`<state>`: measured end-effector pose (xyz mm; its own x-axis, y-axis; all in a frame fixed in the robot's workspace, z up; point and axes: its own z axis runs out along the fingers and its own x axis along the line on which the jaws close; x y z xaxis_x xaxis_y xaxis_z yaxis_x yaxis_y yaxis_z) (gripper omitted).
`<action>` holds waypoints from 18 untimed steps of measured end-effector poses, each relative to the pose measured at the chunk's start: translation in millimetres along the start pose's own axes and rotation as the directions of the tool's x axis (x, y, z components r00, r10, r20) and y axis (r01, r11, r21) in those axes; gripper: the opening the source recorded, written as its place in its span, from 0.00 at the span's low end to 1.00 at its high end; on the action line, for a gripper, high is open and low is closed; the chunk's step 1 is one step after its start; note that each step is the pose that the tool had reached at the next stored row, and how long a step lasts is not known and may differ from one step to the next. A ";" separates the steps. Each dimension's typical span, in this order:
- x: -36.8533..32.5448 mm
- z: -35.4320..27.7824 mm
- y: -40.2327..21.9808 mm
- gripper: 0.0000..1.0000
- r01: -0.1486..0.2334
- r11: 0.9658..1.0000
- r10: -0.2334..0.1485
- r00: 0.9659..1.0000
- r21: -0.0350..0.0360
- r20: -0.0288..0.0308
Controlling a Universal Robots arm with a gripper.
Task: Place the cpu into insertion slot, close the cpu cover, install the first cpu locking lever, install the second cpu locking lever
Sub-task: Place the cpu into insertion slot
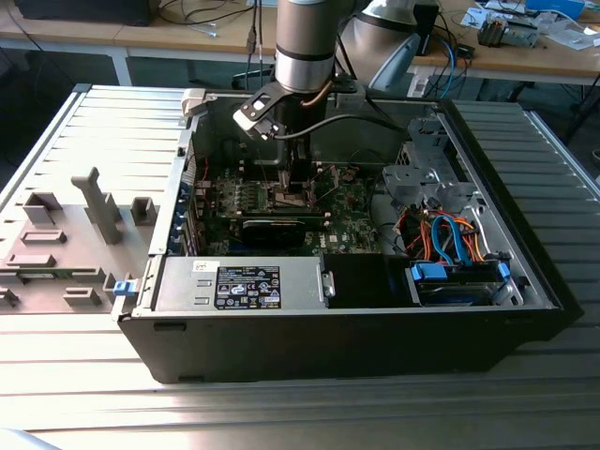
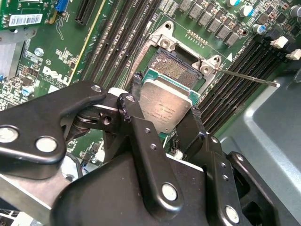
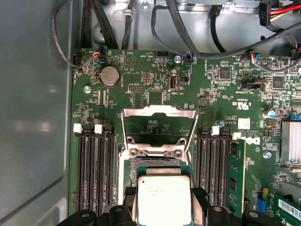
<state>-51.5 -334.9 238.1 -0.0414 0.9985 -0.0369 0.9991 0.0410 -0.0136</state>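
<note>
Over the green board (image 3: 141,84) | gripper (image 2: 165,104) is clamping the cpu (image 3: 162,200) by two opposite edges | cpu is lying flat, metal top up, edges squared to the insertion slot (image 2: 171,68), covering half of it | seated or hovering: cannot tell | cpu cover (image 3: 157,111) is lying swung open.

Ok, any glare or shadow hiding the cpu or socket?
First wrist view: the cpu is evenly lit; soft reflection on the case wall. Second wrist view: the insertion slot shows no glare. Exterior view: the green board sits in shade.
</note>
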 end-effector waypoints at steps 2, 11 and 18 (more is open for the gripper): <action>0.4 1.2 0.0 0.54 0.000 1.000 0.000 1.000 0.000 0.000; 0.6 3.1 0.0 0.54 0.000 1.000 0.000 1.000 0.000 0.000; 3.5 5.0 -0.3 0.54 0.000 1.000 0.000 1.000 0.000 0.002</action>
<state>-52.0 -331.5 233.0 -0.0414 0.9984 -0.0393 0.9991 0.0409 -0.0137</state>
